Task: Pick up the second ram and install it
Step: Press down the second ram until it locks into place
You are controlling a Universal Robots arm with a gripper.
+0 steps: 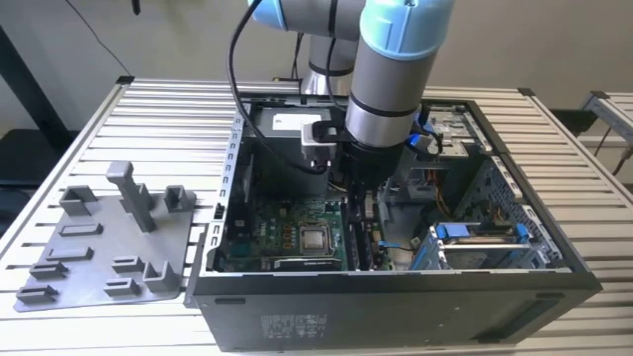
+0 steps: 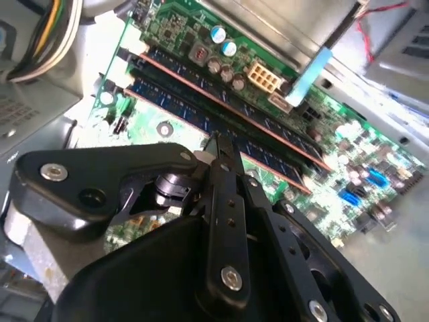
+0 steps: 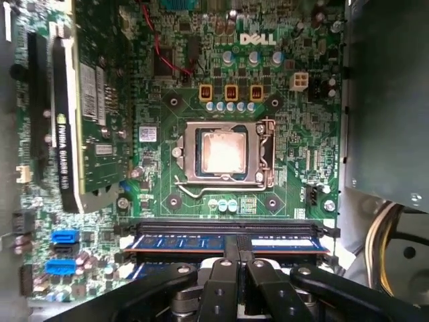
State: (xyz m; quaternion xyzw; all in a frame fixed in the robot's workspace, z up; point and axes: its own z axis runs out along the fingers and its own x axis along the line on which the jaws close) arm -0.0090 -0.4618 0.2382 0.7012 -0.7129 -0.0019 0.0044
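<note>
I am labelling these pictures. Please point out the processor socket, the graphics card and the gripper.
processor socket (image 3: 223,151), first wrist view, its shiny centre.
graphics card (image 3: 90,100), first wrist view, its green board.
gripper (image 2: 220,149), second wrist view, between its fingertips.

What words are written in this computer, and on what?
Green board: white maker's logo, a brand name, so not quoted.
Upright card: brand and model print along its edge, not quoted.
Sticker on the case front: too small to read.
</note>
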